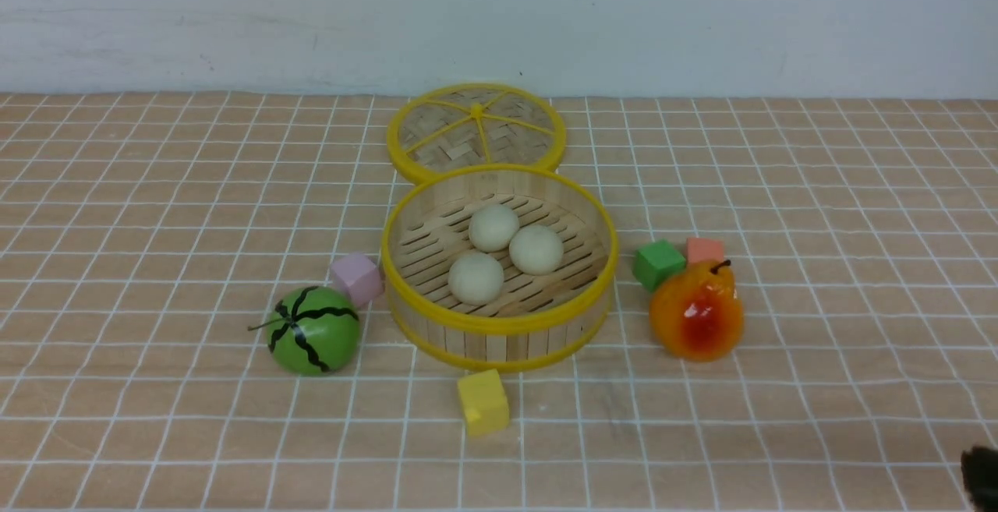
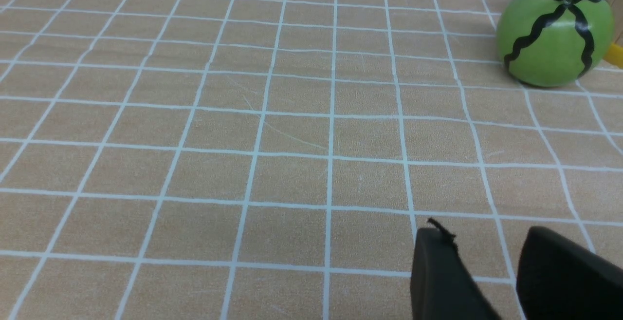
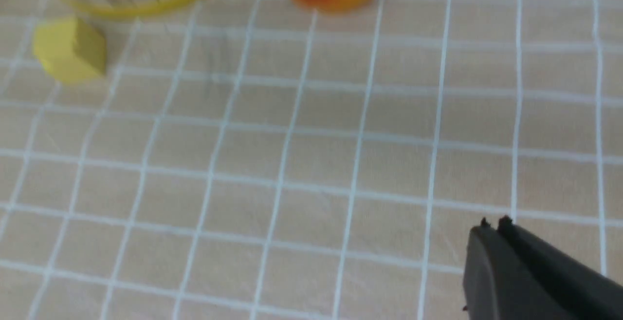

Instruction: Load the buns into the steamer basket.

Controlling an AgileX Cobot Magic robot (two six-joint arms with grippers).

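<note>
Nearest the front camera sits a small yellow cube [image 1: 483, 400] on the desk [image 1: 156, 208], a tan cloth gridded with white lines, just in front of the basket. Going from the left: a green ball striped black like a watermelon [image 1: 313, 330] rests beside a pale pink cube [image 1: 356, 279], which lies against the basket's left wall. In the middle stands the round bamboo-slat steamer basket with yellow rims [image 1: 499, 323], and all three smooth off-white buns [image 1: 504, 252] lie inside on its slatted floor, clustered close together, two of them touching. Behind the basket a flat woven lid with a yellow rim and spokes [image 1: 476, 132] lies on the desk. To the right, a green cube [image 1: 658, 264] and a salmon cube [image 1: 705, 249] sit just behind an orange-red pear toy [image 1: 696, 311].

Both arms are low, near the desk's front. The left tool [image 2: 486, 261] has its black fingers parted with cloth showing between them, holding nothing. The right tool [image 3: 496, 242] has its fingers pressed together, empty.
</note>
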